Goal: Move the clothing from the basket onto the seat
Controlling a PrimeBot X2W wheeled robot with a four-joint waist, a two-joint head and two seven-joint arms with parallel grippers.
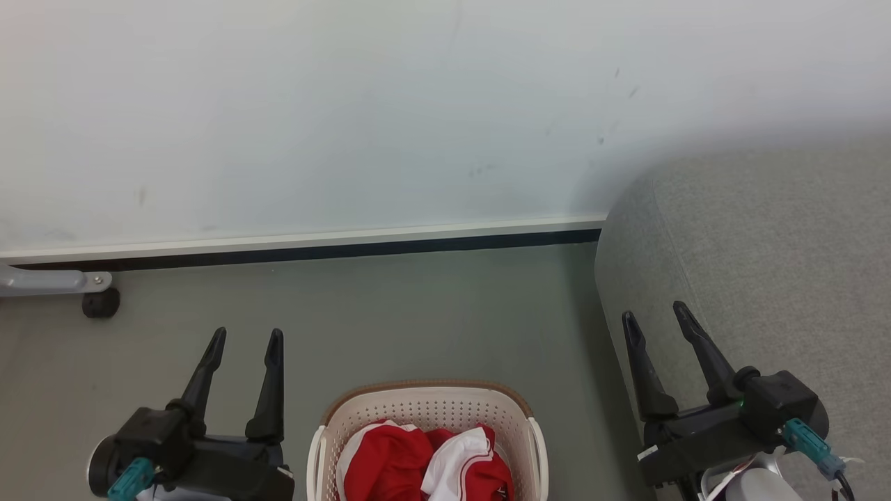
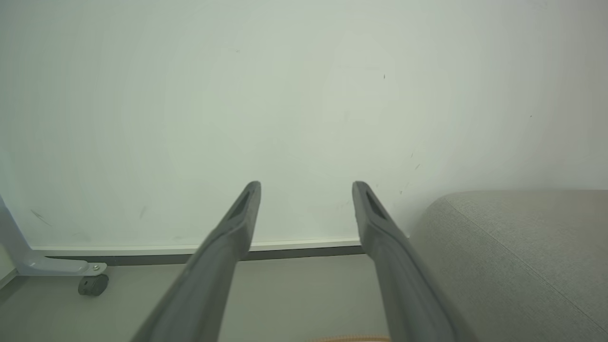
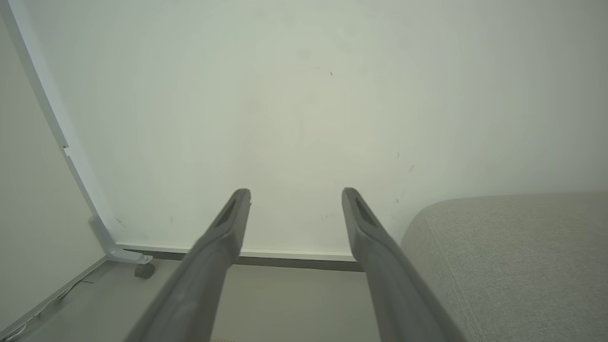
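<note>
Both grippers hang clear of the load, so the risk lies in the reach down. The left gripper [image 1: 248,336] has the basket [image 1: 431,410] just to its right, nearer the robot than its fingertips. The right gripper [image 1: 654,312] has it to its left, likewise behind the tips. A descent that drifts sideways could catch a finger on the brown rim [image 1: 431,385] or in the perforated wall and shove the light basket across the floor [image 1: 418,313].

The clothing [image 1: 390,463] lies bunched inside, a white-edged red piece pressed against the white-panelled garment [image 1: 456,456]. A shallow pinch may take only a fold that slips free. A deep one may drag both pieces up together and drop one short of the seat [image 1: 766,243].

The left gripper's fingers are spread wide, with nothing between them and nothing touched. The right gripper is equally wide and empty; the seat's rounded edge lies just under and beyond its tips, stretching off to its right. Ahead of both is the pale wall [image 1: 348,104], with a caster wheel [image 1: 101,304] ahead and left of the left gripper.
</note>
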